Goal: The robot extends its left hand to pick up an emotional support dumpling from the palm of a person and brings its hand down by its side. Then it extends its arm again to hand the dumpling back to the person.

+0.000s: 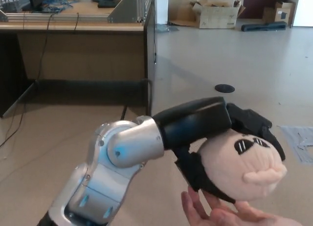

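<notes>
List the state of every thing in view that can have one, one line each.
Left hand: shut on the dumpling, fingers over its top, thumb underneath.
Dumpling: held, tilted, lifted just above the palm.
Person's hand: open, palm up, below the dumpling.
Cardboard box: open, flaps up, on the floor.
Right hand: not in view.

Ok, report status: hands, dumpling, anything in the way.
Left hand shut on pink plush dumpling. Right hand not in view. Dumpling just above person's open palm. Nothing in the way.
</notes>
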`<state>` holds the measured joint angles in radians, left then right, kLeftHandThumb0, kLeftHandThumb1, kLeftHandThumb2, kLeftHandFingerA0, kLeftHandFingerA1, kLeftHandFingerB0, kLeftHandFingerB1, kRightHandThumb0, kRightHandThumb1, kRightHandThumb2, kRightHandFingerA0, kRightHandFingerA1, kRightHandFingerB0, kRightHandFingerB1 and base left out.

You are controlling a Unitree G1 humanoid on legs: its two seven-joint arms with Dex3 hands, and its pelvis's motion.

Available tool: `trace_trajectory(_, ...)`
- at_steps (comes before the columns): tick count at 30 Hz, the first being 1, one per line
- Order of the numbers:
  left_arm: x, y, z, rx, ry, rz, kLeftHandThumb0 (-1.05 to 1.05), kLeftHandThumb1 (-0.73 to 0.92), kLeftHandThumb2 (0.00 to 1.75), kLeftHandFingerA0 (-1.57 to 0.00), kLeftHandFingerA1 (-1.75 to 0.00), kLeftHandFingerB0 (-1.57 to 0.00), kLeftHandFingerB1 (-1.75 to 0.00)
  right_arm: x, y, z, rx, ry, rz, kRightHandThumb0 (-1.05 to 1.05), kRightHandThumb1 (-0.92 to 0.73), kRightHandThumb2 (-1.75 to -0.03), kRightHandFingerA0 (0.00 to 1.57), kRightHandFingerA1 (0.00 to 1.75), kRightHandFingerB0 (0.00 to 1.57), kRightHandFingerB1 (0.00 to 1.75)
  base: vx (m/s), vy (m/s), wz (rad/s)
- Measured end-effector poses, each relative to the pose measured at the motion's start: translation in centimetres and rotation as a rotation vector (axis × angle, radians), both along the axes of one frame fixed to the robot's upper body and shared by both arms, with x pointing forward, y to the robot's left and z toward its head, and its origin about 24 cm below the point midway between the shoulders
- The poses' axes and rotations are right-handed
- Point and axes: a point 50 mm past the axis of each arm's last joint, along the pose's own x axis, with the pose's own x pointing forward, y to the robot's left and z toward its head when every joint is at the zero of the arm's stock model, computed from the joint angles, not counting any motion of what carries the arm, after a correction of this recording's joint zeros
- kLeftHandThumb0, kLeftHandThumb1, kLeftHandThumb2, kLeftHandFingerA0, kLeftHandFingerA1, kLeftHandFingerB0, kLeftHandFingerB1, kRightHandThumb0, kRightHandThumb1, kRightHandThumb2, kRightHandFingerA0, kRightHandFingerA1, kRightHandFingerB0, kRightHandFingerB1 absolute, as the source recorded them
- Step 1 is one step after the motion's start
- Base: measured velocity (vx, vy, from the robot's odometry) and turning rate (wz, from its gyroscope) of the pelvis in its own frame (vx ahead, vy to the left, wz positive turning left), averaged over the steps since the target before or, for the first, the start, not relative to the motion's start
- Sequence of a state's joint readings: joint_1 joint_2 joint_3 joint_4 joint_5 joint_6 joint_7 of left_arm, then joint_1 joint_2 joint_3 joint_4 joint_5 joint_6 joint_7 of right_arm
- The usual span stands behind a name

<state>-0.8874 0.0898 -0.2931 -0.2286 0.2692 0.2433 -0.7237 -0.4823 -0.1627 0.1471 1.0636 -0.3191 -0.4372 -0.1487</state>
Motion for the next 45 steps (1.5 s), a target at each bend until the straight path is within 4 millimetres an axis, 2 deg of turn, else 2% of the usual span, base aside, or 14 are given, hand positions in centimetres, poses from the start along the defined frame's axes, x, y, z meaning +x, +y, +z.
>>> trace_trajectory(9,1.3,3.0,1.8,-0.254,0.151,0.040,-0.15,0.63,0.59,-1.13,-0.71,-0.95,-0.60,0.0,0.1,0.0,0.001,-0.003,0.004,-0.32,-0.57,-0.58,0.94,0.54,0.65,0.45,0.00,0.000,0.00)
trace_trajectory(10,1.4,3.5,2.1,-0.290,0.168,0.047,-0.10,0.69,0.61,-1.04,-0.87,-0.88,-0.64,0.0,0.1,0.0,0.001,-0.003,0.004,-0.34,-0.49,-0.83,0.89,0.70,0.62,0.61,0.00,0.000,0.00)
trace_trajectory(13,1.6,5.0,2.7,-0.381,0.201,0.066,-0.13,0.70,0.61,-1.00,-0.90,-0.87,-0.61,0.0,0.1,0.0,0.002,-0.003,0.005,-0.35,-0.49,-0.83,0.89,0.70,0.62,0.61,0.00,0.000,0.00)
trace_trajectory(15,1.7,5.9,3.1,-0.433,0.216,0.079,-0.19,0.67,0.60,-1.00,-0.78,-0.88,-0.54,0.0,0.1,0.0,0.002,-0.003,0.005,-0.36,-0.50,-0.83,0.89,0.69,0.65,0.62,0.00,0.000,0.00)
trace_trajectory(22,1.9,11.7,4.0,-0.665,0.270,0.155,-0.19,0.60,0.58,-1.09,-0.80,-0.87,-0.54,0.0,0.1,0.0,0.002,-0.003,0.006,-0.38,-0.50,-0.83,0.89,0.69,0.66,0.63,0.00,0.000,0.00)
trace_trajectory(26,1.5,15.7,3.0,-0.799,0.314,0.219,-0.18,0.62,0.58,-1.06,-0.82,-0.87,-0.55,-0.1,0.1,0.0,0.003,-0.002,0.005,-0.37,-0.50,-0.84,0.89,0.70,0.65,0.63,0.00,0.000,0.00)
trace_trajectory(30,0.7,19.2,0.8,-0.924,0.378,0.287,-0.14,0.65,0.59,-1.03,-0.92,-0.83,-0.63,-0.3,-0.1,-0.3,0.004,0.004,0.000,-0.38,-0.48,-0.82,0.89,0.69,0.66,0.63,0.00,0.000,0.00)
trace_trajectory(31,0.3,20.5,-0.4,-0.968,0.411,0.318,-0.12,0.70,0.60,-0.96,-1.02,-0.76,-0.67,-0.4,-0.2,-0.4,0.006,0.006,-0.003,-0.38,-0.48,-0.81,0.89,0.69,0.66,0.63,0.00,0.000,0.00)
trace_trajectory(34,-0.6,23.2,-3.7,-1.051,0.499,0.404,-0.12,0.70,0.60,-0.96,-1.02,-0.76,-0.67,-0.6,-0.4,-0.5,0.011,0.008,-0.010,-0.38,-0.48,-0.81,0.89,0.69,0.66,0.63,0.00,0.000,0.00)
trace_trajectory(36,-1.4,24.8,-6.0,-1.098,0.565,0.461,-0.14,0.69,0.60,-0.89,-1.11,-0.75,-0.68,-0.9,-0.6,-0.7,0.014,0.012,-0.021,-0.36,-0.46,-0.82,0.89,0.71,0.65,0.63,0.00,0.000,0.00)
trace_trajectory(37,-1.7,25.5,-7.1,-1.113,0.595,0.494,-0.10,0.74,0.62,-0.80,-1.16,-0.68,-0.72,-1.0,-0.7,-0.8,0.015,0.013,-0.025,-0.30,-0.55,-0.56,0.93,0.55,0.69,0.49,0.00,0.000,0.00)
trace_trajectory(38,-2.0,26.1,-8.2,-1.128,0.628,0.526,-0.09,0.75,0.62,-0.78,-1.16,-0.67,-0.72,-1.0,-0.8,-0.8,0.017,0.013,-0.028,-0.32,-0.54,-0.57,0.92,0.55,0.68,0.49,0.00,0.000,0.00)
trace_trajectory(41,-3.4,28.2,-13.2,-1.193,0.783,0.644,-0.06,0.73,0.60,-0.87,-1.10,-0.69,-0.69,-1.4,-1.0,-1.1,0.025,0.014,-0.040,-0.29,-0.58,-0.57,0.90,0.55,0.67,0.48,0.00,0.000,0.00)
trace_trajectory(45,-5.6,29.9,-19.3,-1.255,0.971,0.793,-0.03,0.74,0.61,-0.84,-1.07,-0.68,-0.69,-2.5,-1.3,-2.0,0.031,0.033,-0.057,-0.29,-0.57,-0.57,0.89,0.58,0.67,0.48,0.00,0.000,0.00)
